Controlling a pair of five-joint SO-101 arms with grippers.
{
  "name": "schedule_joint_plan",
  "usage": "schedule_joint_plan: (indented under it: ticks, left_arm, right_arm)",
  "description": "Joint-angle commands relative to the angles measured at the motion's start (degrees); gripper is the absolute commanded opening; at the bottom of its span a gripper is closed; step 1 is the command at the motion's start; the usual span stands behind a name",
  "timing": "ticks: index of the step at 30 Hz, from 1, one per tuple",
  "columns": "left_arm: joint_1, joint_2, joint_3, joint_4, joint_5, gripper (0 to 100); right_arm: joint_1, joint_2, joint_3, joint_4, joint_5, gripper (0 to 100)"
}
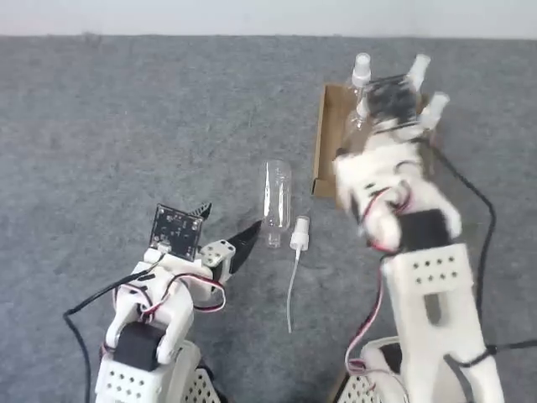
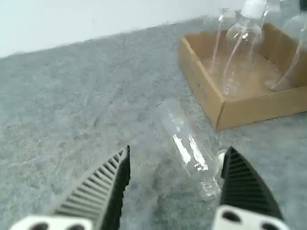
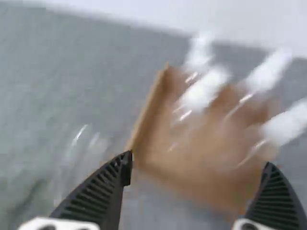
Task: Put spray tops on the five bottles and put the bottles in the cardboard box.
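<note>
In the high view, your left gripper (image 1: 224, 225) sits left of centre in the lower half. Its jaws are spread and aimed at the bottle (image 1: 278, 200), which lies on its side mid-frame with its neck toward the lower edge. The spray top (image 1: 299, 234) lies just beside that neck, and its tube trails toward the bottom of the frame. It is not on the bottle, so this one still needs capping. The box (image 1: 320, 143) is at upper right with capped bottles (image 1: 361, 69) standing in it. Your right arm (image 1: 394, 168) hangs over the box and covers much of the inside, so you cannot count them here.

In the left wrist view, the left gripper (image 2: 175, 158) is wide open and empty, and the bottle (image 2: 187, 146) lies on the grey mat (image 2: 72, 105) in line with the gap between the jaws. That looks like a line-up for a grasp around the body. Beyond the bottle are the box (image 2: 225, 112) and the capped bottles (image 2: 240, 48), upright with gaps between them.

In the right wrist view, your right gripper (image 3: 196, 160) is also spread open and holds nothing. It is over the box (image 3: 148, 110), with the white tops of the capped bottles (image 3: 206, 88) beyond it. Judging by that, it is free to fetch the spray top
</note>
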Motion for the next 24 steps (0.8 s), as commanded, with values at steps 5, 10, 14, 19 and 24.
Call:
schedule_joint_plan:
  ticks: [5, 10, 14, 19, 24]
  left_arm:
    - [-6.77, -0.7, -0.4, -4.31, -0.53, 16]
    - [-8.97, -0.7, -0.4, -4.22, -0.26, 15]
    - [-9.23, -0.7, -0.4, -4.22, -0.26, 15]
    - [-9.23, -0.7, -0.48, -4.22, -0.26, 15]
    - [-9.23, -0.7, -0.48, -4.22, -0.26, 15]
  right_arm:
    - [-12.44, 3.47, -1.85, 12.09, -12.04, 33.6]
    - [-17.71, 10.86, -0.18, 10.42, -12.48, 33.6]
    - [-19.74, 15.52, -0.18, 2.07, -12.48, 33.6]
    - [-22.29, 20.53, -0.53, -10.07, -12.22, 33.6]
    - [-22.81, 27.3, -0.62, -18.95, -12.4, 33.6]
